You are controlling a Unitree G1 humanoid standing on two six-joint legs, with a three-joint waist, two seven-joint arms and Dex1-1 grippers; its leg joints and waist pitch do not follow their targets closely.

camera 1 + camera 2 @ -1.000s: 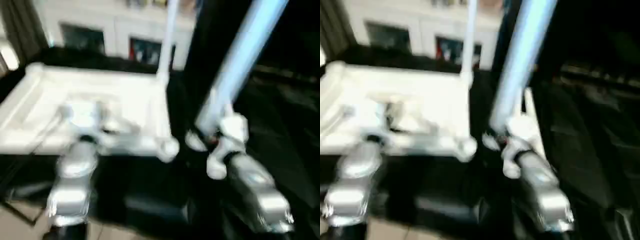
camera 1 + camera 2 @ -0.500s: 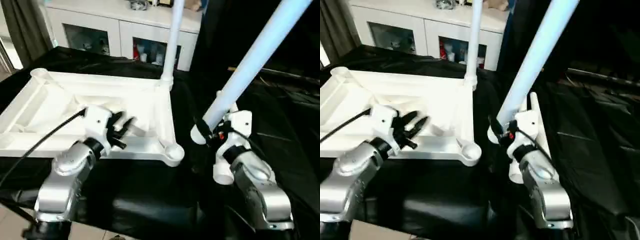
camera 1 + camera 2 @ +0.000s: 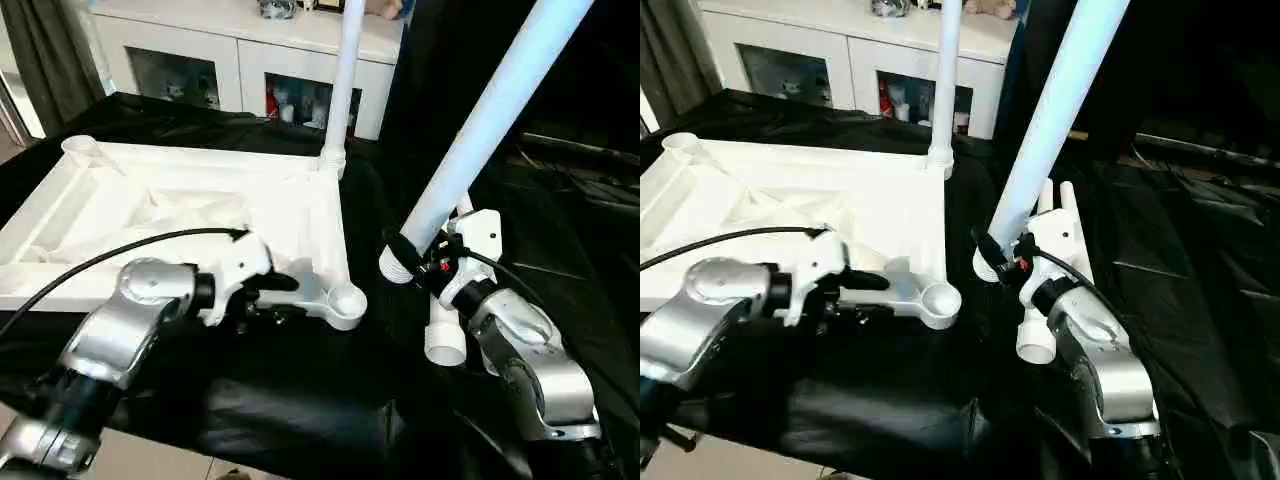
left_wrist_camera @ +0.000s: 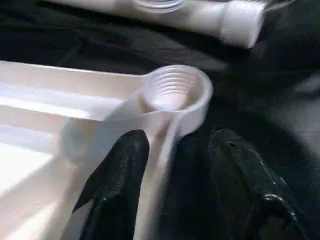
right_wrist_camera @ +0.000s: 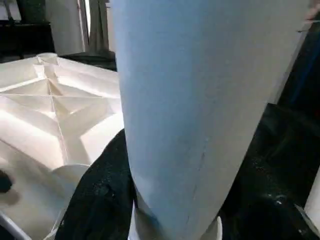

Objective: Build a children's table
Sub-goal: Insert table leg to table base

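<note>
- A black-draped worktop (image 3: 300, 420) stood before a white cabinet (image 3: 240, 60).
- The tabletop (image 3: 180, 215) lay underside-up on it.
- The left gripper (image 4: 172, 175), jaws parted, straddled the tabletop's near rim.
- The right gripper (image 3: 415, 262) clasped a tilted leg (image 3: 490, 130).

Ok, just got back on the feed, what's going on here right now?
The tabletop lies upside down on the black-covered bench, with one leg already standing in its far corner socket. The right hand is shut on a second leg, held tilted beside the tabletop. The left hand straddles the tabletop's near edge next to the empty near corner socket. More legs lie on the bench by the right hand.
</note>
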